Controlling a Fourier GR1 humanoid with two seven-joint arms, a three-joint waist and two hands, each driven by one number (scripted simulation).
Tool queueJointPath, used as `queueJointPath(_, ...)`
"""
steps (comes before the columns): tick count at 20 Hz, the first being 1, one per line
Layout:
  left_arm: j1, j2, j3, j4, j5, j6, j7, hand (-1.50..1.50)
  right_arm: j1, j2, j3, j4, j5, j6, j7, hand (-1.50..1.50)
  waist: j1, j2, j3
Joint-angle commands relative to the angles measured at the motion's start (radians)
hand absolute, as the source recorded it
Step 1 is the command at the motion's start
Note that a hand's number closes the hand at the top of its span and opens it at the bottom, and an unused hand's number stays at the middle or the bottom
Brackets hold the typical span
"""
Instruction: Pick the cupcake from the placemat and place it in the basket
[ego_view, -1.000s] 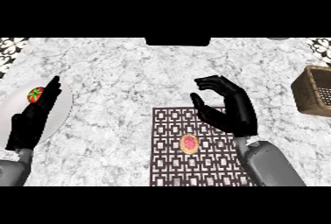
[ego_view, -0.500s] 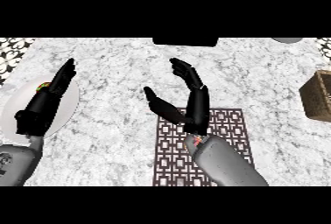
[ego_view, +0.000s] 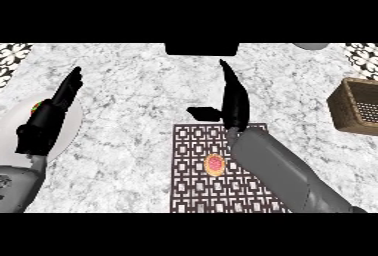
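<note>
A small cupcake (ego_view: 215, 164) with pink icing sits on the dark patterned placemat (ego_view: 199, 192) at the lower middle of the head view. My right hand (ego_view: 232, 102) hovers just beyond the mat's far edge, fingers straight and thumb out to the left, open and holding nothing. Its grey forearm crosses the mat's right side, right beside the cupcake. The woven brown basket (ego_view: 356, 105) stands at the right edge. My left hand (ego_view: 50, 115) rests open at the left, fingers pointing away, over a white plate (ego_view: 71, 131).
A piece of colourful food (ego_view: 37, 105) peeks out on the white plate beside my left hand. A dark object (ego_view: 201, 48) lies at the far edge of the marble counter, and a pale dish (ego_view: 310, 45) shows at the far right.
My right hand has moved forward past the mat's far edge and its fingers have straightened. The cupcake, hidden half a second ago, shows again. The left hand has stayed over the plate.
</note>
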Motion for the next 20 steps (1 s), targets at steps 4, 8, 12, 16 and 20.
queueJointPath(4, 0.006, -0.002, 0.004, 0.008, 0.002, -0.002, -0.007, 0.0, -0.168, -0.056, 0.163, 0.083, 0.0, 0.444, 0.365, -1.5, 0.007, -0.005, 0.001)
queueJointPath(8, 0.001, 0.005, 0.01, -0.004, 0.002, -0.002, 0.007, 0.0, -0.293, -0.031, 0.172, 0.012, -0.078, 0.687, 0.61, -1.5, -0.012, -0.009, 0.012)
queueJointPath(12, 0.031, 0.002, 0.022, 0.001, 0.0, 0.002, -0.033, 0.0, -0.443, -0.035, 0.114, -0.066, -0.186, 0.877, 0.846, -1.5, -0.02, 0.001, 0.016)
queueJointPath(16, 0.043, 0.003, 0.036, -0.005, 0.01, -0.009, -0.032, 0.0, -0.489, -0.131, 0.07, -0.154, -0.268, 0.984, 0.957, -1.5, -0.038, 0.013, 0.019)
queueJointPath(20, 0.057, 0.009, 0.06, 0.005, 0.019, -0.02, -0.04, 0.0, -0.451, -0.145, 0.089, -0.228, -0.307, 0.971, 1.022, -1.5, -0.033, 0.018, 0.02)
